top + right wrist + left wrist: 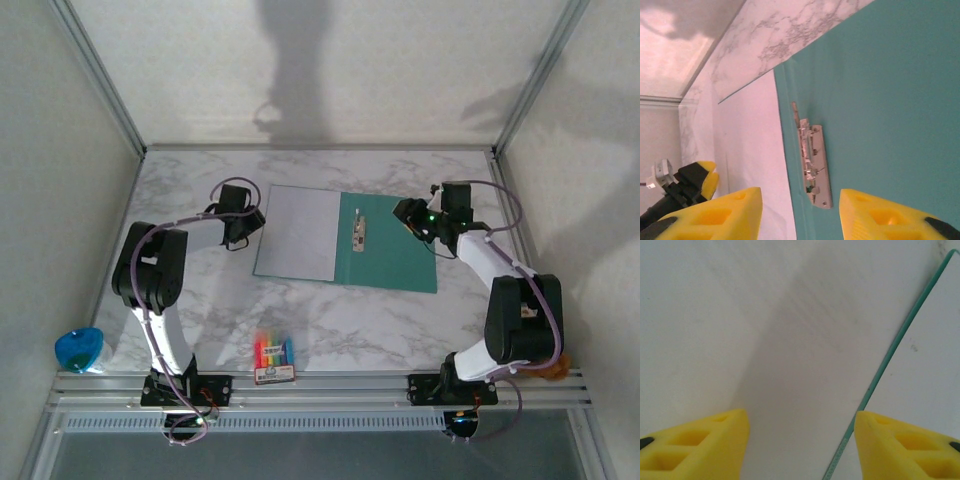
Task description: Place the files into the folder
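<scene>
A white-grey marble tabletop (350, 320) sits enclosed by plain pale walls (400, 70).

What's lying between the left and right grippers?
The open folder, with a white file on its left panel and a metal clip by the spine, in the top view.

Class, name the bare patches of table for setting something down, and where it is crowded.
Bare table: the far strip behind the folder, and the near strip between it and the crayon box. Crowded: the folder's side edges, by the left hand and right hand.
</scene>
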